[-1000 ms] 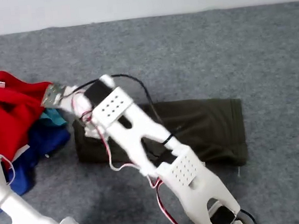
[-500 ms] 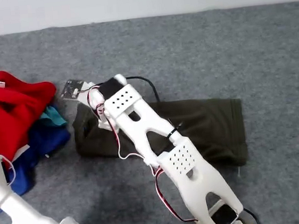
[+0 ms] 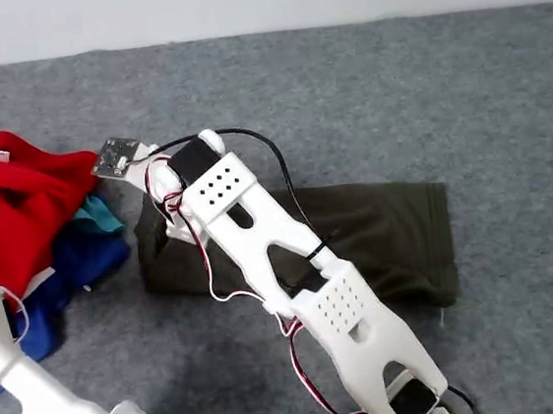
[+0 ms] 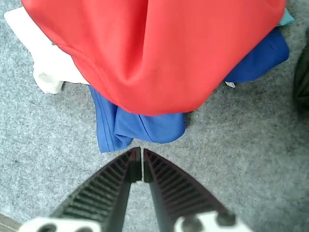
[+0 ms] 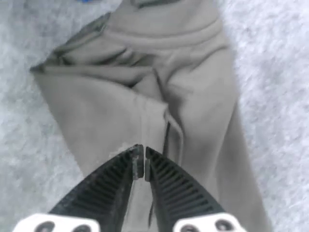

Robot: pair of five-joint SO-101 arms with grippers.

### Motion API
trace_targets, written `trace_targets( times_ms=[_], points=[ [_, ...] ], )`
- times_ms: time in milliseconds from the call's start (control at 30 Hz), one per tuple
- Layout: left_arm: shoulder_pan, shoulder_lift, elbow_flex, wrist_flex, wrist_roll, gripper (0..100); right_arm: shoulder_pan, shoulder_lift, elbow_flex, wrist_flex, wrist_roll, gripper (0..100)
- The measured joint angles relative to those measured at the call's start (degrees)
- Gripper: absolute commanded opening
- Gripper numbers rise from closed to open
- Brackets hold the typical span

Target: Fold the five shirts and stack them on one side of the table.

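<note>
The table (image 3: 392, 86) carries a grey, felt-like covering with a short matted nap. The olive shirt (image 3: 388, 230) lies flat near its centre, folded into a rough rectangle. Its long axis runs across the table, from the pile side toward the opposite side. The fabric is a heavy matte knit with soft ridges and a visible seam in the right wrist view. The unfolded pile sits at one end of the table, just beside the olive shirt's near end. The pile consists of a red shirt (image 3: 10, 210) draped on top, smooth and slightly glossy, and a blue shirt (image 3: 80, 262) crumpled beneath it. A white garment (image 4: 43, 63) and a teal one (image 3: 99, 216) show at the pile's edges. The right arm (image 3: 260, 238) extends diagonally over the olive shirt, with its wrist above the shirt end nearest the pile. The right gripper (image 5: 139, 162) is directly above that end, ribbed jaws clenched tip to tip. It appears to hold nothing, though a pinched fold cannot be ruled out from this angle. The left arm (image 3: 19, 392) stands beside the pile and is the nearer arm to it. The left gripper (image 4: 140, 166) is clenched and empty above bare covering, with the blue shirt just beyond its tips.
</note>
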Motion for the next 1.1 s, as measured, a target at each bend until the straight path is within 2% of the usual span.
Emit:
trace_targets(
  times_ms=[167,300,533,667,900,1100],
  points=[
    [0.0,0.0,0.0,0.4,-1.1,2,1.9,-9.5,19.3,0.0,0.0,0.9],
    [0.0,0.0,0.0,1.6,-1.6,2,5.0,-10.9,31.6,-1.7,-0.2,0.9],
    [0.1,-1.1,0.0,2.5,-1.8,2,7.1,-15.9,33.8,-0.3,-3.1,0.9],
    [4.0,-6.2,0.0,5.2,-1.8,2,9.2,-24.2,33.9,0.0,-5.6,0.9],
    [12.0,-16.5,2.5,6.2,0.6,2,17.4,-38.8,44.9,0.0,-7.3,0.9],
    [13.5,-19.4,6.3,6.2,1.8,2,27.5,-46.1,62.6,-0.3,-7.3,0.9]
  ],
)
